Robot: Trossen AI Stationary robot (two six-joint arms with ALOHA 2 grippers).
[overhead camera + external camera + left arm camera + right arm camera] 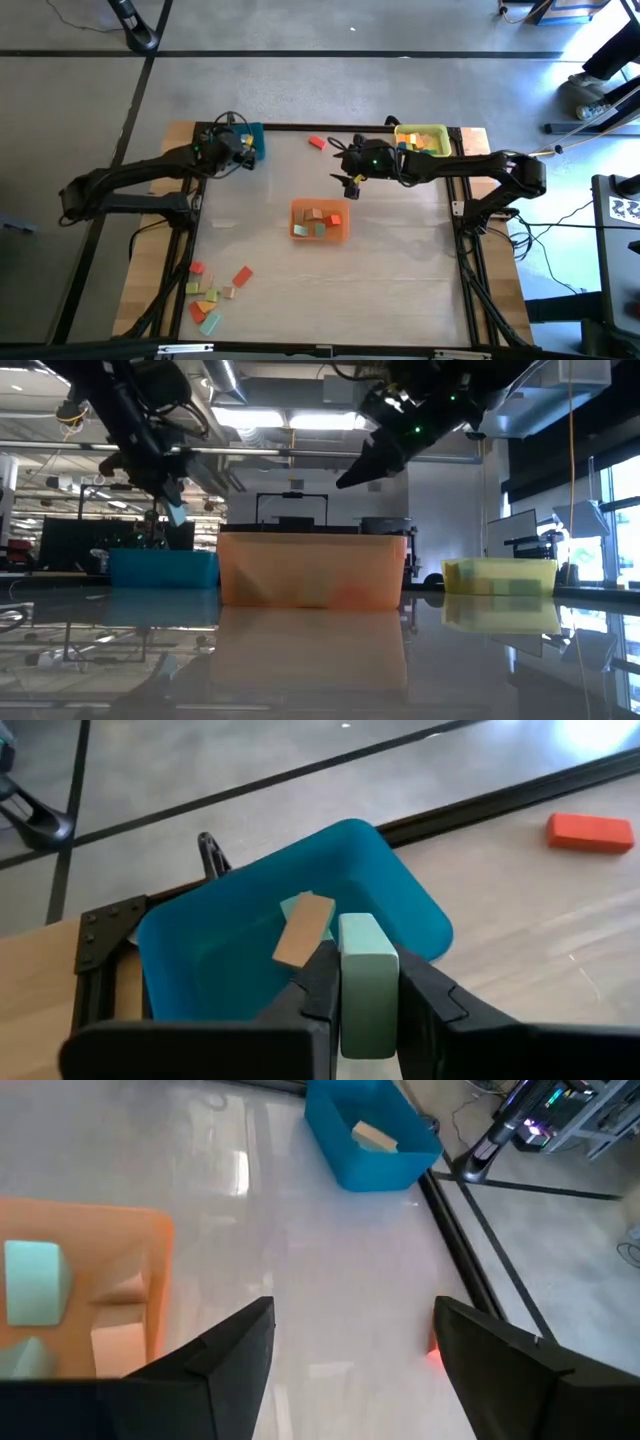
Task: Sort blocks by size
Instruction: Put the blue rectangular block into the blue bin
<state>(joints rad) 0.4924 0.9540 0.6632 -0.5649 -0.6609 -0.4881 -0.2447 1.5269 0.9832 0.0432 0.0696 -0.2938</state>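
Note:
My left gripper (247, 152) is shut on a pale green block (367, 982) just above the blue tray (250, 950), which holds a tan block (303, 930) and a pale block under it. My right gripper (350, 187) is open and empty, in the air between the orange tray (320, 222) and a red block (317, 142) lying on the table. The orange tray holds several blocks. A yellow tray (421, 139) with blocks stands at the far right. Several loose blocks (212, 293) lie at the near left. My left gripper pinches the pale green block's two long sides (343, 990) between its two fingers. The fingers lie along the block, whose free end sticks out past the fingertips. The block is lifted clear, over the blue tray's near wall.
The table has a dark metal frame (300, 128) along its edges. The orange tray stands in the middle of the table; bare table lies to the near right of it. In the low view the room behind shows screens and benches.

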